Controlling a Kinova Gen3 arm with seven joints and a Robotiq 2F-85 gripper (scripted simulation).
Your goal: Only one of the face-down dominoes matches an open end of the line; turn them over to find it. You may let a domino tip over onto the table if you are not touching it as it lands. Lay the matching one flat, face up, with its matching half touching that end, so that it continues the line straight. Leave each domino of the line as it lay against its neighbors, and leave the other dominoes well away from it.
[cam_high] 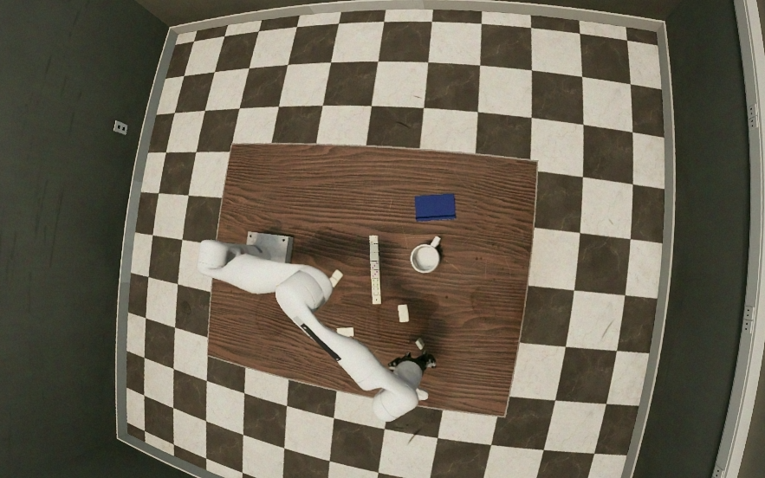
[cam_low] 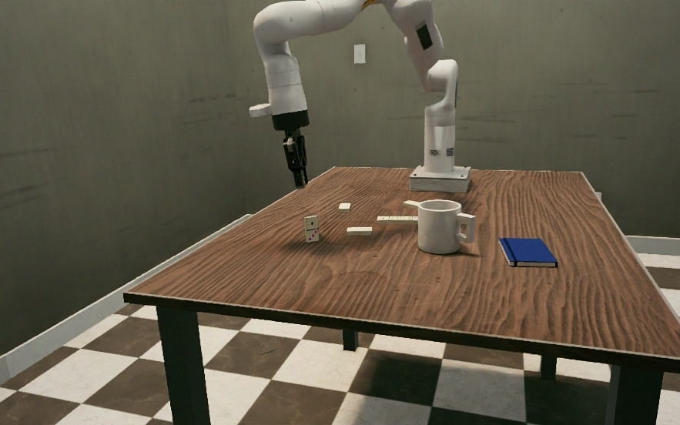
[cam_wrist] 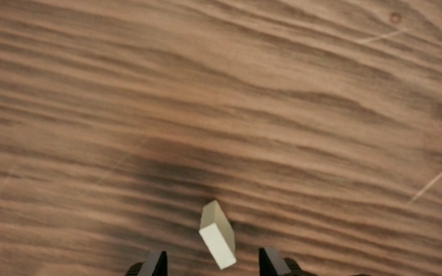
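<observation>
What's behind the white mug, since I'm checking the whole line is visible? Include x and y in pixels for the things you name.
Behind the mug (cam_high: 424, 258) (cam_low: 439, 226), the exterior view shows part of the domino line (cam_high: 375, 270) (cam_low: 396, 219); the mug covers the rest.

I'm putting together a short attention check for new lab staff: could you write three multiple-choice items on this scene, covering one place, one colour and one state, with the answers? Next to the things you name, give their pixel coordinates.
1. Where is the white mug (cam_high: 424, 259) (cam_low: 439, 232)?
A. On the notebook
B. On the robot's base
C. On the table, between the line of dominoes and the table's far short edge from the robot's base

2. What colour is the notebook (cam_high: 435, 206) (cam_low: 528, 252)?
A. Blue
B. Red
C. Green

3. How does the domino nearest the gripper (cam_high: 411, 359) (cam_low: 300, 185) (cam_wrist: 213, 262) stand?
A. Flat, face down
B. On end, upright
C. Leaning on the mug

Answers:
1: C; the top view shows it on bare wood there.
2: A; its cover is blue in both the top and exterior views.
3: B; the exterior view shows its two halves one above the other.
</observation>
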